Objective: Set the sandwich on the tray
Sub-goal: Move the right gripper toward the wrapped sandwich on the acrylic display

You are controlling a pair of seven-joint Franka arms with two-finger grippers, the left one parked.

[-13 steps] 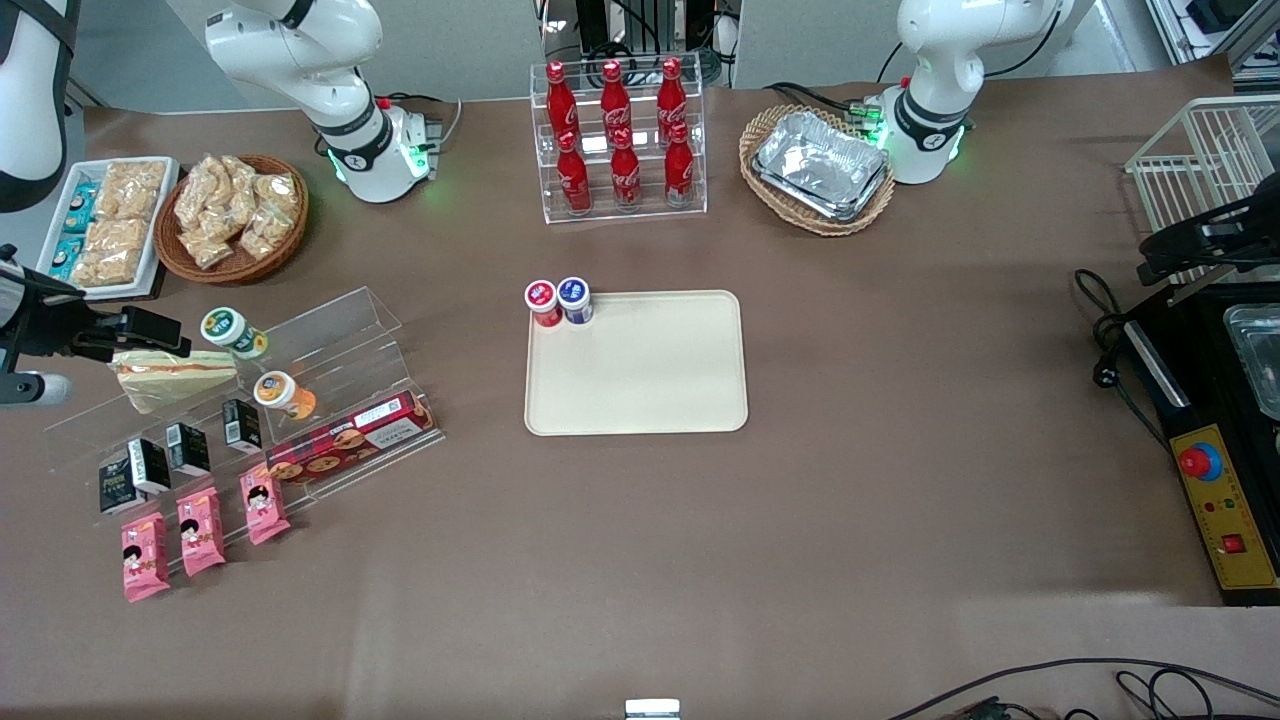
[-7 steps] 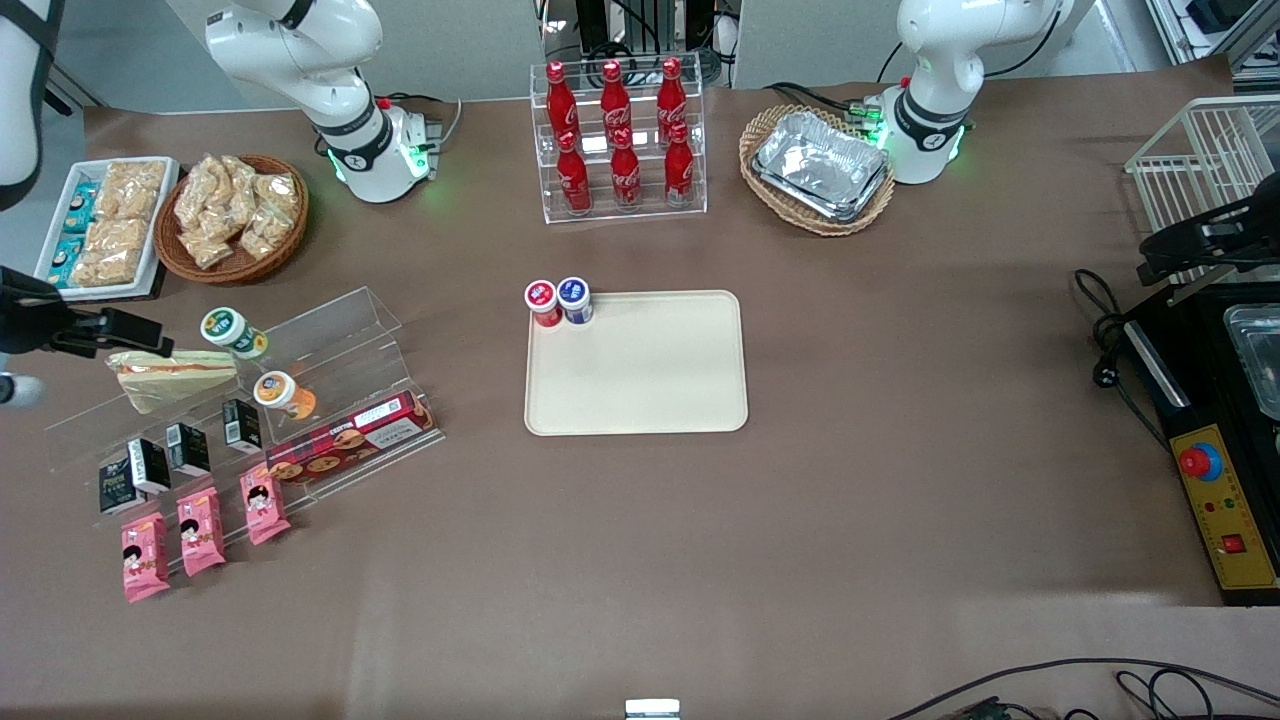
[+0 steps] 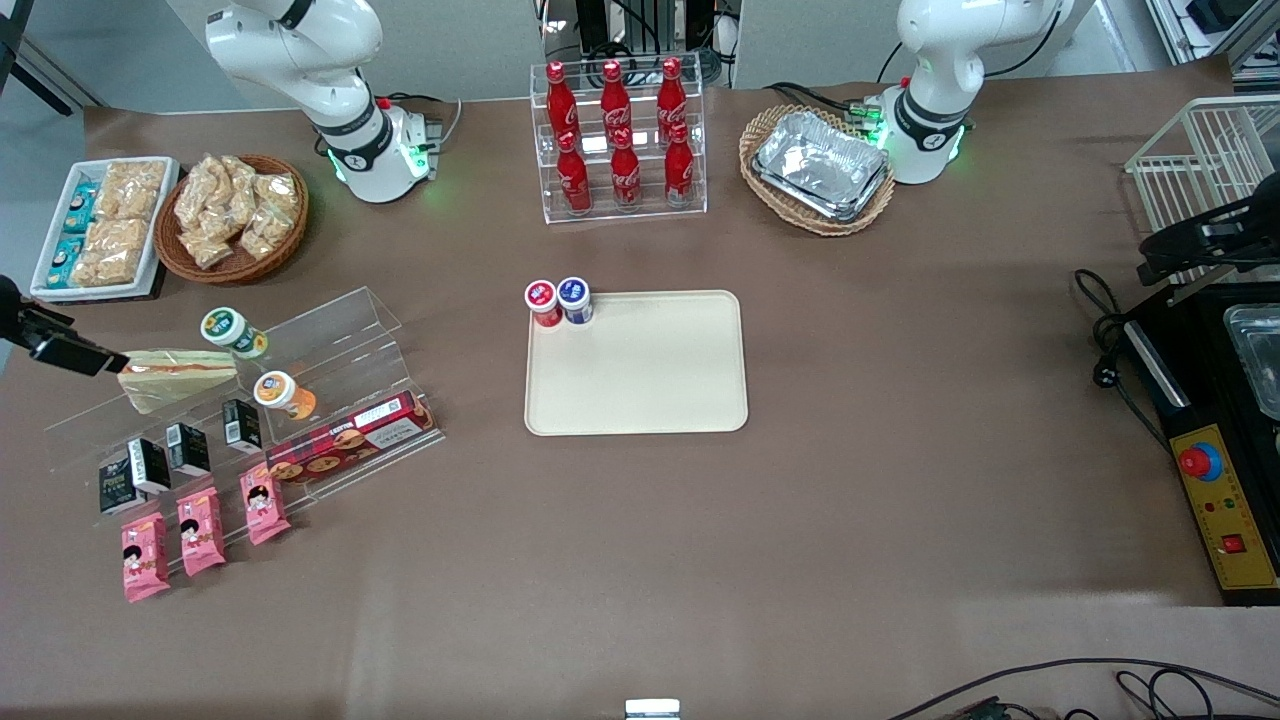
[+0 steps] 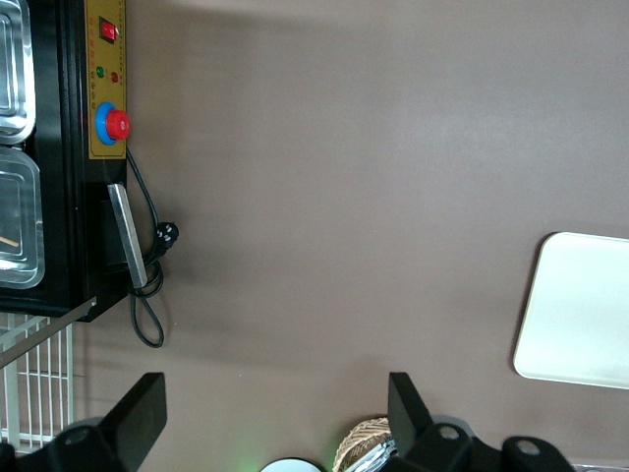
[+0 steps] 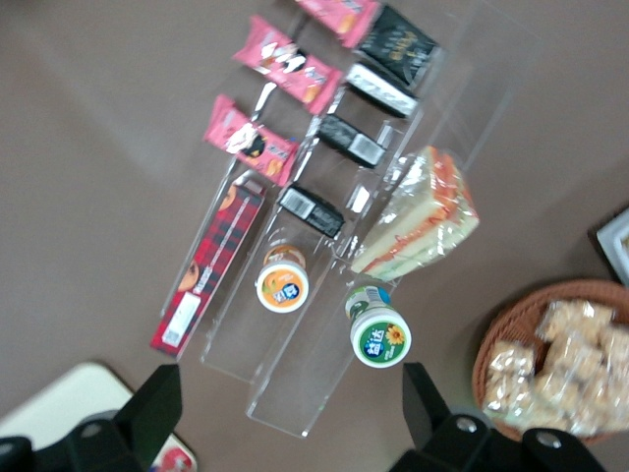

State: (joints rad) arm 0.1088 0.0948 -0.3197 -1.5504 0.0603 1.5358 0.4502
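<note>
The sandwich [image 3: 175, 375], a wrapped pale wedge with an orange-red stripe, lies on the upper step of a clear acrylic rack [image 3: 330, 325]. It also shows in the right wrist view [image 5: 423, 221]. The cream-beige tray [image 3: 650, 380] lies flat at the table's middle; a corner shows in the right wrist view [image 5: 59, 393] and an end in the left wrist view [image 4: 580, 315]. My right gripper [image 3: 75, 352] hangs at the table edge at the working arm's end, beside the sandwich and apart from it. Its fingers [image 5: 157, 403] are spread wide and empty, high above the rack.
A green-lidded cup [image 3: 232, 330], an orange-lidded cup [image 3: 280, 392], dark cartons, a cookie box [image 3: 350, 440] and pink packs [image 3: 200, 530] share the rack. Red [image 3: 542, 300] and blue [image 3: 574, 298] cups stand on the tray's corner. A snack basket [image 3: 235, 215] stands nearby.
My right gripper has drawn back from over the sandwich toward the table edge at the working arm's end. The sandwich has not moved.
</note>
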